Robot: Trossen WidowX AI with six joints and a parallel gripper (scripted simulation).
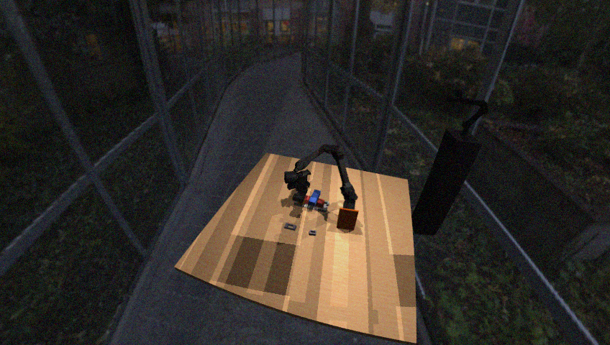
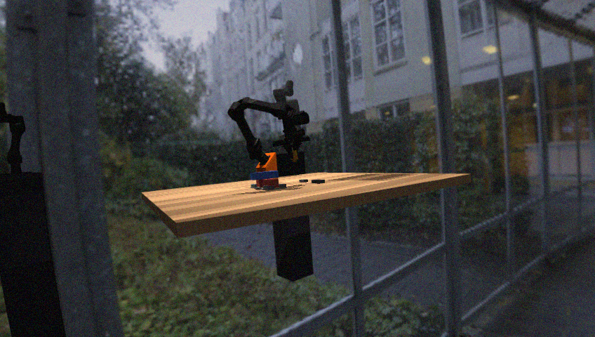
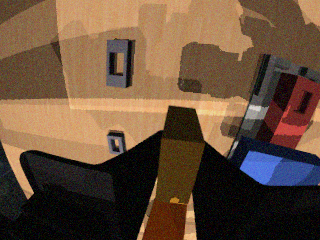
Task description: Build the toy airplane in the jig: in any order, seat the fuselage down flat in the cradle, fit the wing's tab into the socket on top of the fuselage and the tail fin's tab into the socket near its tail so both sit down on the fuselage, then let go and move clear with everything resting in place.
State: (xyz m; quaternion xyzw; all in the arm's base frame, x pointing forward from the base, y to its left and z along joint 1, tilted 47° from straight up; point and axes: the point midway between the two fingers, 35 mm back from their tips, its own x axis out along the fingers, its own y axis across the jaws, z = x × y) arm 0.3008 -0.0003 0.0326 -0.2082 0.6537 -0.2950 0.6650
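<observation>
My gripper (image 1: 299, 199) (image 2: 295, 152) (image 3: 177, 138) is shut on the yellow-brown tail fin (image 2: 295, 157) (image 3: 180, 167), held above the table beside the airplane in the wrist view. The red fuselage (image 1: 321, 202) (image 2: 267, 182) (image 3: 287, 117) lies along the grey cradle (image 2: 282, 186) (image 3: 256, 111) and looks level. The blue wing (image 1: 314, 197) (image 2: 264, 175) (image 3: 277, 167) lies across its top; its tab is hidden. A dark socket opening (image 3: 304, 101) shows in the fuselage's top, with no fin in it. The gripper hides part of the wing in the wrist view.
A larger grey rectangular holder (image 1: 285, 226) (image 2: 318, 181) (image 3: 119, 46) and a smaller one (image 1: 311, 233) (image 2: 303, 180) (image 3: 111, 143) stand empty on the wooden table (image 1: 342, 290) (image 2: 375, 185). An orange block (image 1: 347, 219) (image 2: 267, 162) stands by the arm's base.
</observation>
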